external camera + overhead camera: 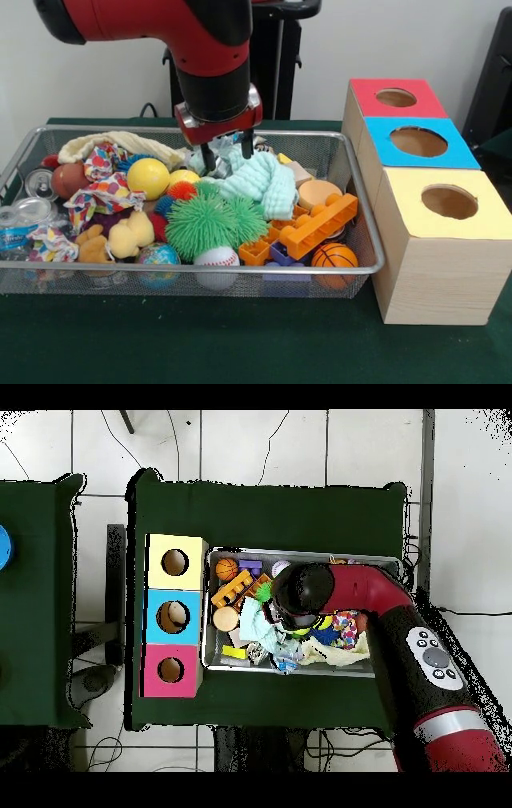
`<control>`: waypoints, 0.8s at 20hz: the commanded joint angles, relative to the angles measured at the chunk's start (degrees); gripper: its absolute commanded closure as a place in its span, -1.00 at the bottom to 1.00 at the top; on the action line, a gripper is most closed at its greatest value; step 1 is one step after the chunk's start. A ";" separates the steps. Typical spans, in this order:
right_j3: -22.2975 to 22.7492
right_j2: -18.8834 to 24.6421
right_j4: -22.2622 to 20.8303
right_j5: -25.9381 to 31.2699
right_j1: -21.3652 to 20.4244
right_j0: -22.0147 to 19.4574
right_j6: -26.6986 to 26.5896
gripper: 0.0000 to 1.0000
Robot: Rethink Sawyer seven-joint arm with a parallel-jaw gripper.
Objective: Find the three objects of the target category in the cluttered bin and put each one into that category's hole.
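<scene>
**A:** Where is the gripper right now, and what are its fingers doing?

**B:** It hangs over the middle of the wire bin, toward the back wall. Two dark fingertips show, spread apart with a gap between them. They straddle the top edge of the mint green cloth without pinching it, as far as I can judge. Nothing is held.

**A:** Why there?

**B:** The task doesn't say which category is wanted. My guess is the soft things, since the cloth lies heaped on top of the pile, easy to reach from above. A cream cloth and a patterned cloth lie at the bin's left end.

**A:** And if balls are the target?

**B:** Then they sit further forward: a yellow ball, a spiky green ball, a baseball and a small basketball at the front wall. The orange block rests tilted across other blocks.

**A:** Where do the finds go?

**B:** Into the wooden box just beside the bin, with a red hole, a blue hole and a yellow hole. All three look empty from the front.
</scene>
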 commanded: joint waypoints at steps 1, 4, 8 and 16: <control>4.48 -4.77 -0.88 -1.11 -4.68 4.34 10.65 -1.00; 5.48 -8.51 -1.23 3.02 -9.92 8.15 12.45 -1.00; 5.54 -13.24 -2.40 6.21 -14.48 13.28 14.48 -1.00; 0.07 -23.12 -8.25 -0.56 -8.31 23.44 22.92 -1.00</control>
